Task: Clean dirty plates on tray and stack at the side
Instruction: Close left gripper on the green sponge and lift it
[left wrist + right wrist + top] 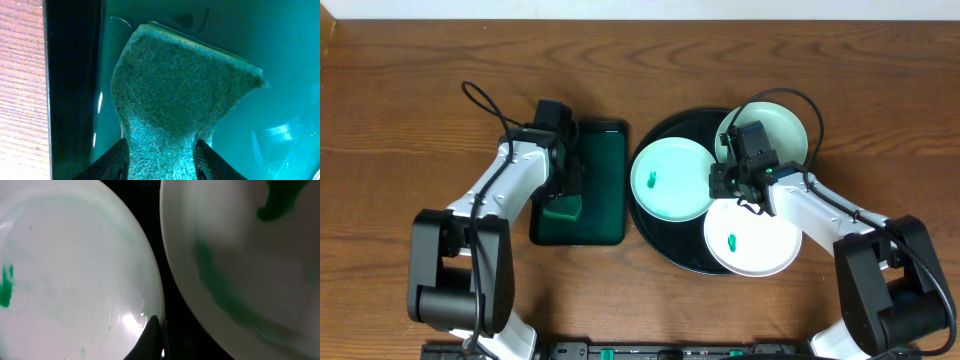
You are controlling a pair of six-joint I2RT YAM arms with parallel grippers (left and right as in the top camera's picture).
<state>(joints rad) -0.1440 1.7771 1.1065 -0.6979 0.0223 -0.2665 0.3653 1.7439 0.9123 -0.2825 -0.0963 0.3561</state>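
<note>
Brown wooden table (400, 100) below me.
My left gripper (161, 157) hovered part open over a green sponge (175, 90) at the table's nine o'clock; my right gripper (156, 330), closed, hung between two smeared round white plates (75, 255).

The counter (410, 120) is brown wood with darker streaks. The round tray (655, 237) is black. The three plates (672, 178) are white with a pale mint tint. At least two have a small green smear (649, 181). The long tray (605, 170) is dark green. The fuzzy sponge (175, 100) looks green, maybe speckled.
</note>
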